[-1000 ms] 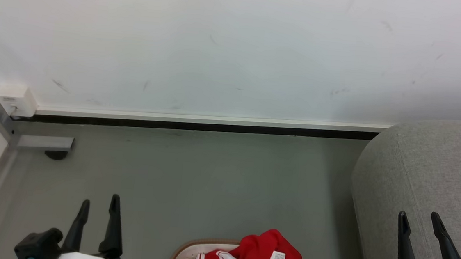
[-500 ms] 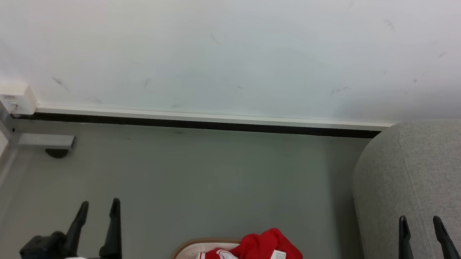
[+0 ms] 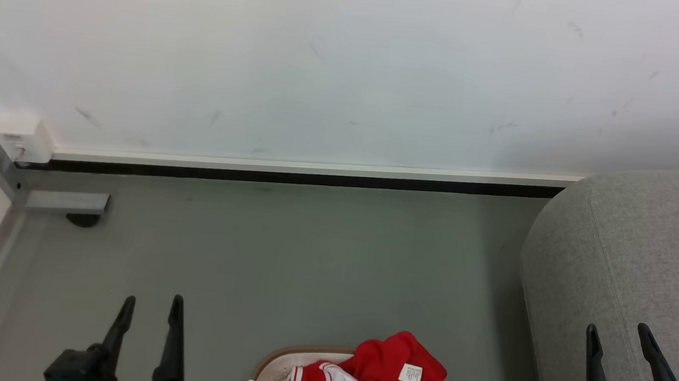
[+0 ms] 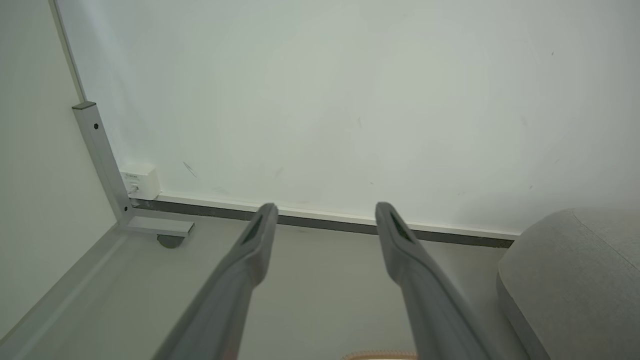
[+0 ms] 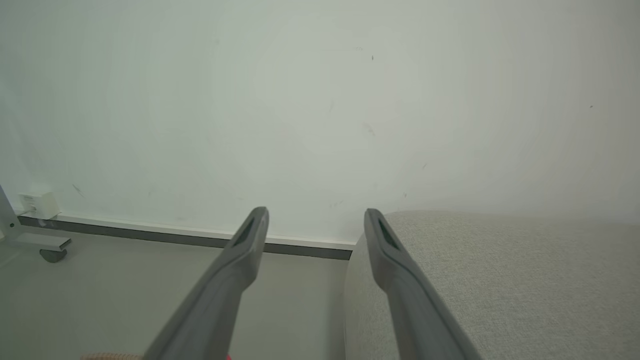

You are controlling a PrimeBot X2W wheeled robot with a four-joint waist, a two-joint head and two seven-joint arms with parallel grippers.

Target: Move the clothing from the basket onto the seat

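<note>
First pick not yet begun.
Far left, a grey metal frame foot (image 3: 66, 200) stands clear; the left hand (image 3: 152, 300) hangs released over the grey floor (image 3: 310, 261). At centre the bright red garments with white panels (image 3: 386, 370) heap in the oval white perforated basket with brown rim (image 3: 296, 355) (cut off below). Next, I judge, a hand must drop onto that heap. Right, the large light grey fabric sofa seat (image 3: 632, 250) lies near, the right hand (image 3: 617, 328) released beside it; nothing blocks the path.

Nothing can be read: the small white label (image 3: 410, 373) on the bright red soft clothing (image 3: 384, 357) bears print too tiny to make out, as does the sticker (image 4: 132, 176) on the white plastic wall box (image 3: 23, 138).
</note>
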